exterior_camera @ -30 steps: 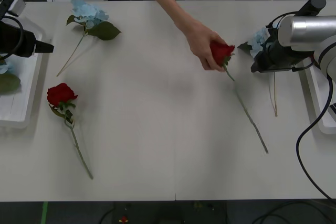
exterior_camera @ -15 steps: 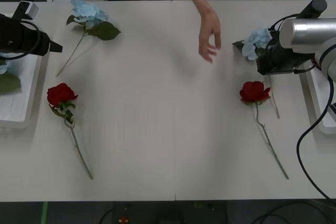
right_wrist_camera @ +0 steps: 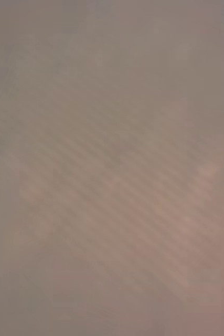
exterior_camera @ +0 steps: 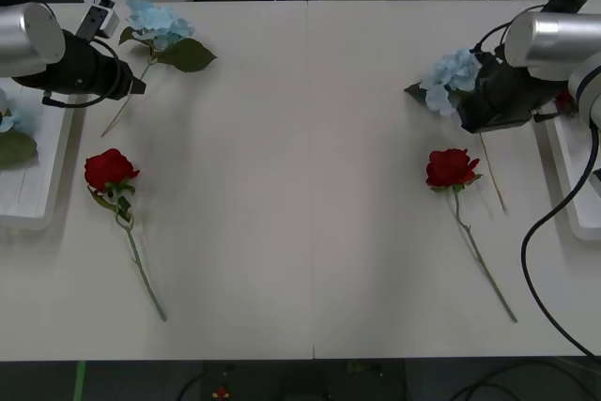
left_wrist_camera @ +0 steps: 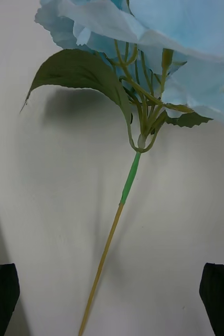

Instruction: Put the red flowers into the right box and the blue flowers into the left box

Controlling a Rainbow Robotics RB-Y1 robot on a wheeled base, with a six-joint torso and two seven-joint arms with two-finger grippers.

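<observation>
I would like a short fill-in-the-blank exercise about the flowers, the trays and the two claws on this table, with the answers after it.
1. The number of deep red artificial roses lying on the white table is ___.
2. The left claw, above a pale blue flower's thin stem, has black fingers that are ___.
3. The right arm hovers beside a flower cluster whose colour is pale ___.

Answers: two; open; blue
</observation>
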